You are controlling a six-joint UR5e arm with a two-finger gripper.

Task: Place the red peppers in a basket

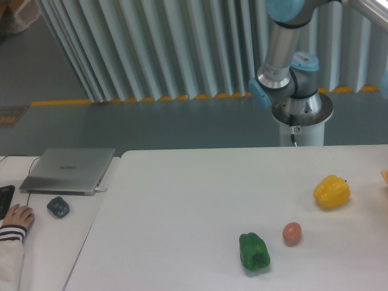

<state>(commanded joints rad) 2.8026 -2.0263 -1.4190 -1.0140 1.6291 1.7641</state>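
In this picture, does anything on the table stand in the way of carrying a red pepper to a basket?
It cannot be told: no red pepper, basket or gripper is in view. On the table lie a yellow pepper, an egg and a green pepper, apart from each other.

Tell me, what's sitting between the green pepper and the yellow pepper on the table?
A small brownish egg lies between the green pepper and the yellow pepper, nearer the green one, touching neither. The fixed camera view shows this.
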